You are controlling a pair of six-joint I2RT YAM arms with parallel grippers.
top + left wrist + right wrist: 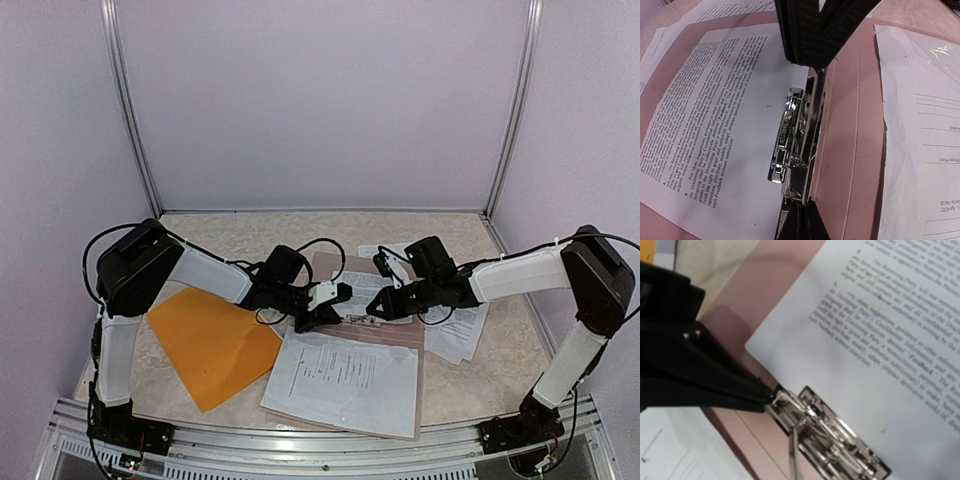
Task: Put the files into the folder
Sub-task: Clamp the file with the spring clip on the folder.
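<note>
One clip (790, 135) over files (715, 110) on clipboard (845, 125) | left hand (333, 302) clenched | right hand (384, 306) at clip, grip unclear

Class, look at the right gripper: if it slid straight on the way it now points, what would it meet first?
The metal clip: the right gripper has its tips at the clip's end. Beyond that, probably the left gripper, which faces it.

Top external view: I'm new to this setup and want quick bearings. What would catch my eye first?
Both arms meet mid-table. The left tool, closed, and the right tool face each other over the metal clip of a clipboard. A printed sheet lies on that board, and the bright orange folder lies flat on the table to its left.
</note>
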